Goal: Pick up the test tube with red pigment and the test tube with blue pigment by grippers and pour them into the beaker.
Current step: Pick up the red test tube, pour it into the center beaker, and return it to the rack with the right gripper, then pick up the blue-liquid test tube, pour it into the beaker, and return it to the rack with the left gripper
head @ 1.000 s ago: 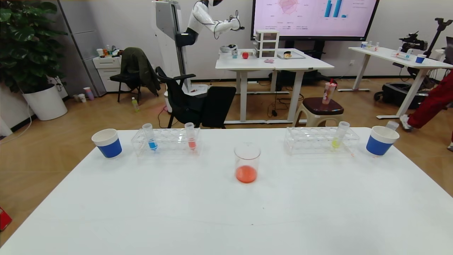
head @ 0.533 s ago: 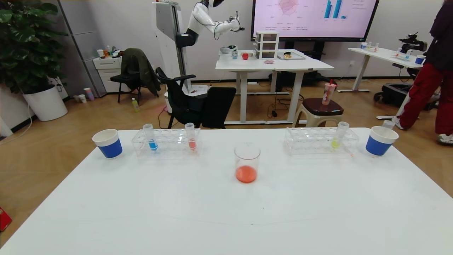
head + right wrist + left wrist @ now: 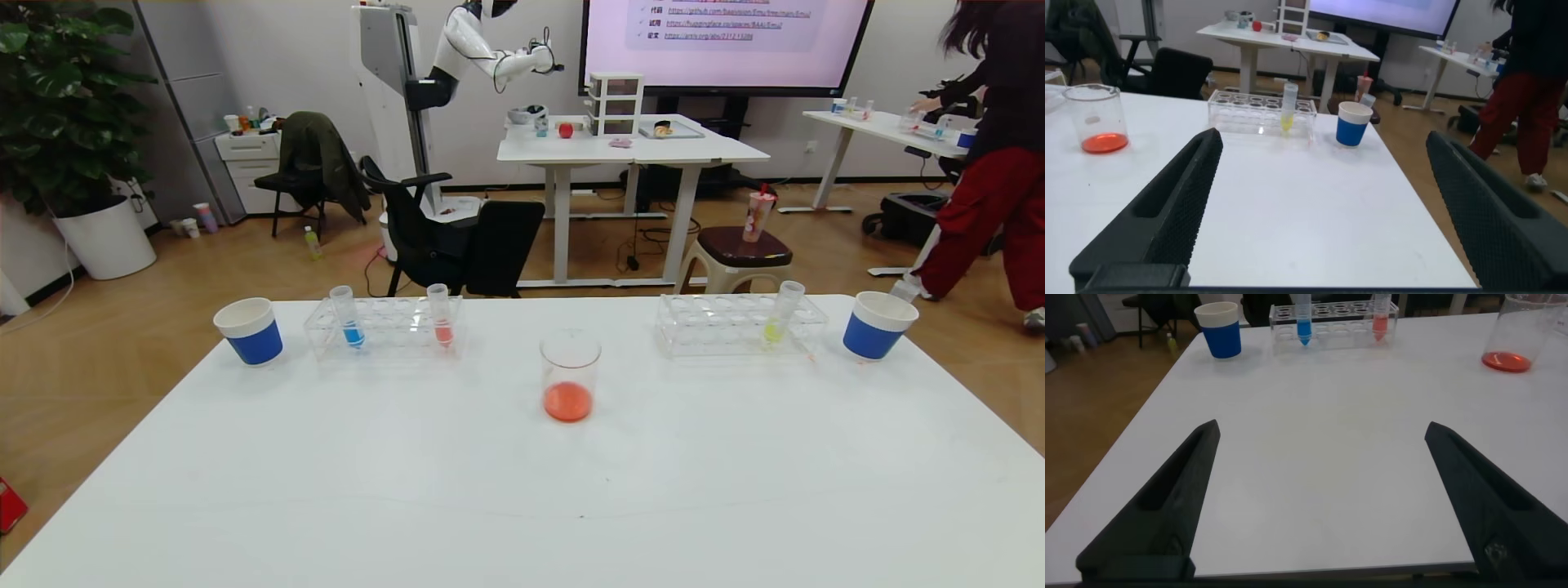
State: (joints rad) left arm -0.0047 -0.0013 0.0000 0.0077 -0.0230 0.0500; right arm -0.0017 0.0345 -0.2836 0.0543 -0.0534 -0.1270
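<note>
The test tube with blue pigment (image 3: 351, 320) stands in the left clear rack (image 3: 392, 328) and also shows in the left wrist view (image 3: 1304, 318). A tube of salmon-orange liquid (image 3: 442, 320) stands in the same rack. No tube of strong red liquid shows. The beaker (image 3: 570, 371) stands mid-table with red-orange liquid at its bottom. Neither gripper shows in the head view. My left gripper (image 3: 1323, 426) is open and empty over bare table near the front edge. My right gripper (image 3: 1324, 137) is open and empty over bare table too.
The right rack (image 3: 718, 327) holds a yellow-green tube (image 3: 780, 317). A blue paper cup (image 3: 249, 331) stands at the far left. Another blue cup (image 3: 878, 327) at the far right has an empty clear tube (image 3: 904, 288) leaning out. A person walks beyond the table's right side.
Nothing on the table has moved. The person in red trousers has walked along the right background, and the wall screen shows a different slide.
</note>
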